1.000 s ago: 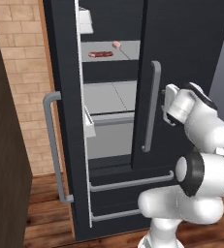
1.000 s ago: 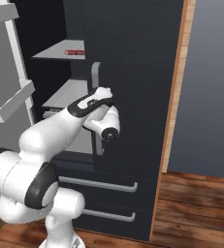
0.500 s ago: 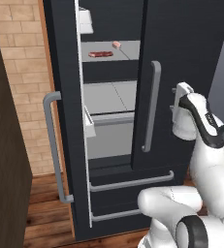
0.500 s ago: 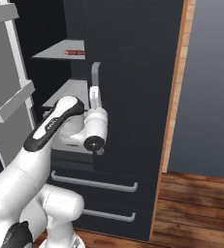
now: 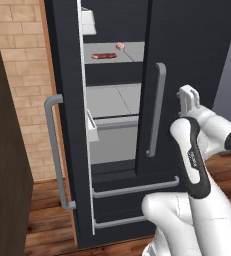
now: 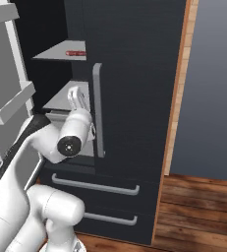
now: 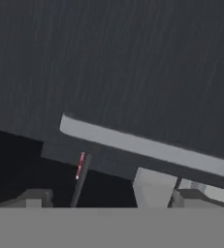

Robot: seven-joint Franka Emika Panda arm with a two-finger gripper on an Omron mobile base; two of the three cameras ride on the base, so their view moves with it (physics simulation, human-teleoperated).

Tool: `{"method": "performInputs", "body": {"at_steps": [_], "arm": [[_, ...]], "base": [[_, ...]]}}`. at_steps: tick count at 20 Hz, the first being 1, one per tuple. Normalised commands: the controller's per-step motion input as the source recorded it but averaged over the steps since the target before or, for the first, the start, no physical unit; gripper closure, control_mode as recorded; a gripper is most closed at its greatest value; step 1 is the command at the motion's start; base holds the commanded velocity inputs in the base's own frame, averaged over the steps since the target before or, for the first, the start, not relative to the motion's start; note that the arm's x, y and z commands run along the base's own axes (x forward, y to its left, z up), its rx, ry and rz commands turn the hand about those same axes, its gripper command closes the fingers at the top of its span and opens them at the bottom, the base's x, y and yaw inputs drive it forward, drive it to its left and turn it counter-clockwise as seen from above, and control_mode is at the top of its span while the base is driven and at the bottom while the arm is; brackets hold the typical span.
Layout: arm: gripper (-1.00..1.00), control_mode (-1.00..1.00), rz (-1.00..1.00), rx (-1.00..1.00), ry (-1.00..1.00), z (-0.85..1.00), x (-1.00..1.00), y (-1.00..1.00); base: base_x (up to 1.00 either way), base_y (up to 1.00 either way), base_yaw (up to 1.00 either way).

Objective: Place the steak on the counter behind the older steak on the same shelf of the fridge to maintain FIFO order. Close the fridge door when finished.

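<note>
Wood flooring (image 5: 42, 210) runs along the foot of the fridge (image 5: 197, 55), with a brick wall (image 5: 22, 75) to the fridge's left and a brown cabinet side (image 5: 2, 165) nearest the camera in the left base view.

Closest to us, the gripper (image 5: 188, 96) points at the fridge's right-hand door, just beside that door's grey handle (image 5: 156, 110). Its fingers stand spread apart with nothing between them; in the hand view their tips are cut off at the lower edge, so little of them can be made out. From the right base view the arm's own wrist covers part of the lower shelf (image 6: 68, 96) and hides where the gripper (image 6: 76, 97) ends.

Below the handle, two drawer bars (image 5: 137, 187) cross the fridge front. The left-hand door (image 5: 67, 125) stands swung out, edge-on, and its bar handle (image 5: 54, 150) faces the brick wall.

Farther in, past the gap between the doors, an upper shelf (image 5: 129, 52) carries the dark red steak (image 5: 103, 56) towards the front and the small pale pink steak (image 5: 120, 46) behind it, apart from it. The right door cuts off the right part of both shelves. In the right base view only a thin red sliver (image 6: 76, 52) of meat shows at the door's edge, too narrow to tell which piece it is.
</note>
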Motion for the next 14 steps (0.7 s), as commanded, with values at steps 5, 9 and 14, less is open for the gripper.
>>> {"method": "performInputs", "body": {"at_steps": [5, 9, 14], "arm": [[-1.0, -1.0, 0.01, -0.18, -0.18, 0.8, -1.0, 0.26], [-1.0, -1.0, 0.0, -0.26, -0.18, 0.93, -1.0, 0.4], [-1.0, -1.0, -0.04, -0.25, -0.1, 0.44, -1.0, 0.48]], "base": [[0.0, 0.0, 0.0], [0.0, 0.0, 0.0], [0.0, 0.0, 0.0]]}}
